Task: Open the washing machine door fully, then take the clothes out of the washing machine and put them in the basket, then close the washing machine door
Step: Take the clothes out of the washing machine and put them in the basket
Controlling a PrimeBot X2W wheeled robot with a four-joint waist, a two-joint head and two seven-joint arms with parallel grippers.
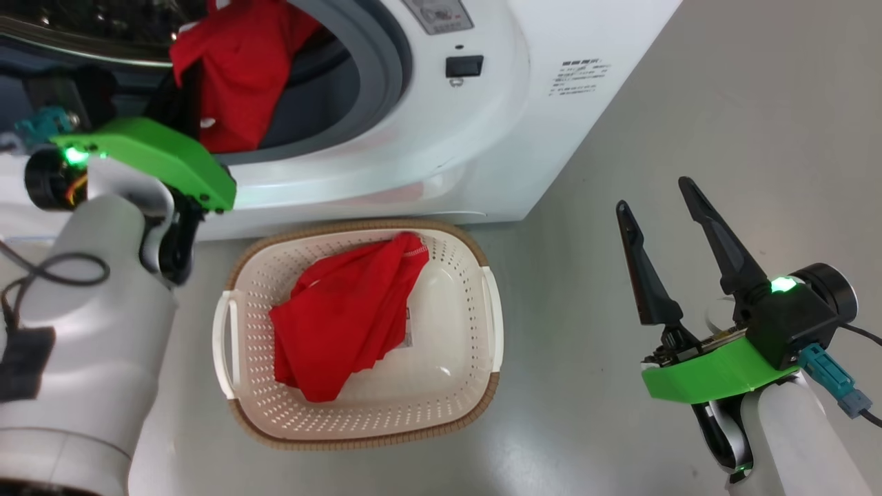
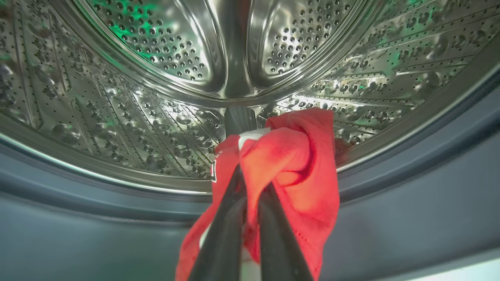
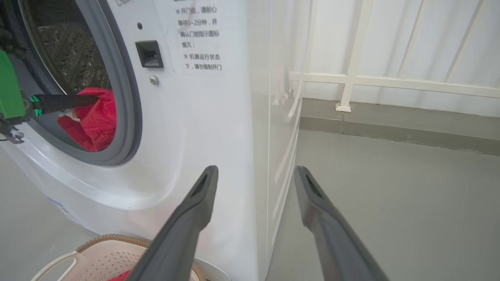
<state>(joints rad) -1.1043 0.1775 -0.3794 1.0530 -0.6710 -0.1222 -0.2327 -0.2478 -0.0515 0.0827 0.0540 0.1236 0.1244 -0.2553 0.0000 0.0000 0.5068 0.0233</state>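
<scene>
— How did that soft red fabric garment with white trim (image 2: 297, 156) handle?
— Light and limp, I judged, so a bunched fold was the place to pinch. My left gripper (image 2: 252, 187) was clamped on it at the mouth of the perforated steel drum (image 2: 156, 47).
— And containers?
— The cream perforated plastic basket (image 1: 448, 386) below held another red garment (image 1: 344, 324). My right gripper (image 1: 653, 193) stood spread, holding nothing.

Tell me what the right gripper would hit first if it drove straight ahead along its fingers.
Probably the washing machine: the open right gripper aims at its front corner edge, with nothing between. Depth is unclear.
</scene>
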